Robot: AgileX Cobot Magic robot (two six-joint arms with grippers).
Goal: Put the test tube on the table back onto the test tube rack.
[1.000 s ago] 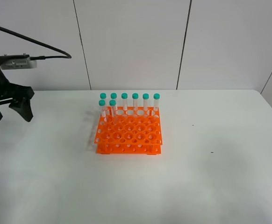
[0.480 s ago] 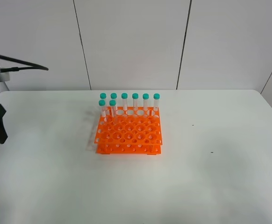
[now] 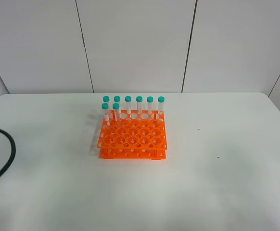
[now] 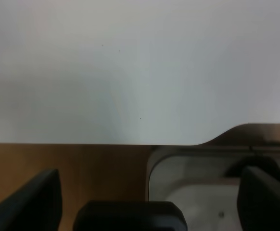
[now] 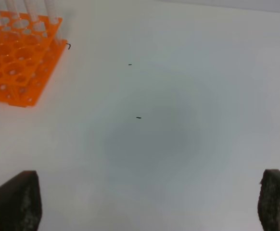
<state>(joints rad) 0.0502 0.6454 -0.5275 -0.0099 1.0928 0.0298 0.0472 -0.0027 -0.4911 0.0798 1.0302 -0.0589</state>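
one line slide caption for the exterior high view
Orange test tube rack holding eight teal-capped tubes on a white table.

The test tube rack (image 3: 133, 134) stands mid-table (image 3: 217, 192), eight tubes (image 3: 139, 106) upright along its rear holes.

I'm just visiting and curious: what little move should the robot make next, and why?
Probably none beyond resting: no tube lies on the table, all eight teal-capped tubes stand in the orange rack, and both the left gripper and right gripper are open and empty.
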